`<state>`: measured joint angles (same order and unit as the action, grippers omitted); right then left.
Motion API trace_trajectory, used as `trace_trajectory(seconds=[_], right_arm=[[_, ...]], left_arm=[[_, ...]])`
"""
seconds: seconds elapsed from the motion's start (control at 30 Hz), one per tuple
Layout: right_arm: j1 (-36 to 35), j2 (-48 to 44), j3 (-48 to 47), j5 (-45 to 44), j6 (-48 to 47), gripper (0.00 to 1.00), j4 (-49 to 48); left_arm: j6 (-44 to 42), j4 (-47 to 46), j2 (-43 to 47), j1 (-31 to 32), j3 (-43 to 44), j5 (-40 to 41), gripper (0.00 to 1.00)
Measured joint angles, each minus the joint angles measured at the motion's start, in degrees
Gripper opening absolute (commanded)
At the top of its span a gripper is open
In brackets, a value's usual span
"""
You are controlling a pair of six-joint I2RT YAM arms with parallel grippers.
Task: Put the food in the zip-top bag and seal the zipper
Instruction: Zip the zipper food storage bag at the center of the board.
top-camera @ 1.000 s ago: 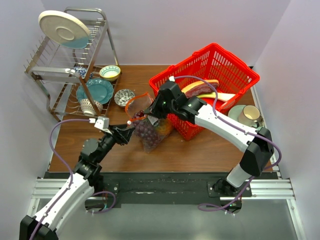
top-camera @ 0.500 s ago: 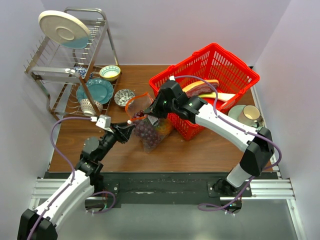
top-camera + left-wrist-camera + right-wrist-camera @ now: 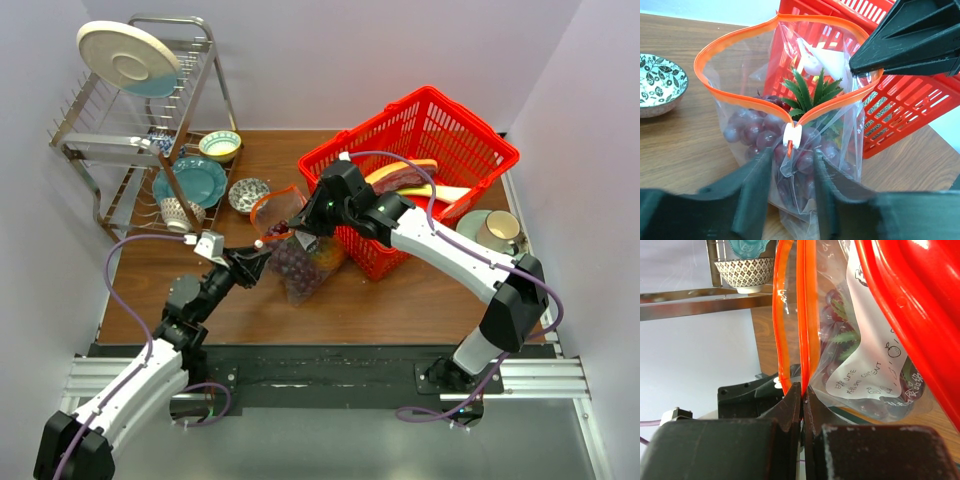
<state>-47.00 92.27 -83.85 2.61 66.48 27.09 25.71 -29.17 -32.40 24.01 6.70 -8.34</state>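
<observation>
From above, the zip-top bag (image 3: 300, 272) stands on the wooden surface (image 3: 400, 300), against the front left of the red basket (image 3: 470, 140). The grape bunch (image 3: 290, 262) and the pineapple (image 3: 326, 256) are inside it. The left tool (image 3: 262, 252) is at the bag's near left edge and the right tool (image 3: 298, 235) is at its mouth.

From the left wrist, the mouth gapes. The zipper (image 3: 735, 102) forms an open loop with a white slider (image 3: 793, 136) at its near end. The pineapple's leaves rise above the grapes. The left tool's fingers (image 3: 757, 185) stand partly apart on either side of the bag's near edge, and I cannot tell whether they press it.

From the right wrist, the right tool is closed tight on the zipper, whose two strips run upward slightly apart. The bag's white label (image 3: 865, 370) faces this camera.
</observation>
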Motion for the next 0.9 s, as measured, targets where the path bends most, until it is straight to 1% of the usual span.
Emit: trace_trajectory(seconds=[0.1,0.2,0.23,0.3,0.33,0.37,0.53,0.6,0.63,0.73,0.83,0.87,0.9], right_arm=[[0.15,0.00,0.00,0.15,0.07,0.00,0.00],[0.20,0.00,0.00,0.20,0.20,0.00,0.00],[0.20,0.00,0.00,0.22,0.22,0.00,0.00],[0.20,0.00,0.00,0.48,0.28,0.00,0.00],[0.20,0.02,0.00,0.61,0.37,0.00,0.00],[0.20,0.00,0.00,0.81,0.39,0.00,0.00],[0.26,-0.17,0.11,1.46,0.46,0.01,-0.13],[0.42,-0.57,0.55,1.51,0.44,0.03,-0.15],[0.50,-0.83,0.79,1.51,0.44,0.07,-0.11],[0.72,-1.70,1.38,1.51,0.44,0.09,-0.15],[0.90,-2.82,2.43,1.53,0.39,0.06,-0.26],[0.90,-3.13,2.82,1.57,0.37,0.00,-0.37],[0.92,-3.39,3.19,1.68,0.31,0.00,-0.57]], left_arm=[[0.00,-1.07,-0.11,0.00,-0.63,0.04,0.35],[0.04,-3.43,-0.26,0.00,-2.29,0.09,0.28],[0.07,-4.22,-0.42,0.00,-2.84,0.11,0.20],[0.04,-5.22,-0.79,0.00,-3.37,0.15,0.12],[-0.02,-5.79,-0.98,0.00,-3.50,0.24,0.04],[-0.11,-6.25,-1.03,0.00,-3.58,0.28,0.00],[-1.01,-7.78,0.22,0.00,-3.69,0.48,0.00],[-1.31,-6.71,2.05,0.00,-3.58,0.44,0.00],[-1.38,-6.05,3.04,0.00,-3.48,0.42,0.00],[-1.55,-2.64,6.29,0.02,-2.16,0.22,0.00],[-2.89,1.38,7.74,0.02,1.44,-0.28,0.00],[-3.54,3.21,7.76,0.02,3.41,-0.46,0.00],[-4.42,5.01,7.58,0.02,5.77,-0.83,0.00]])
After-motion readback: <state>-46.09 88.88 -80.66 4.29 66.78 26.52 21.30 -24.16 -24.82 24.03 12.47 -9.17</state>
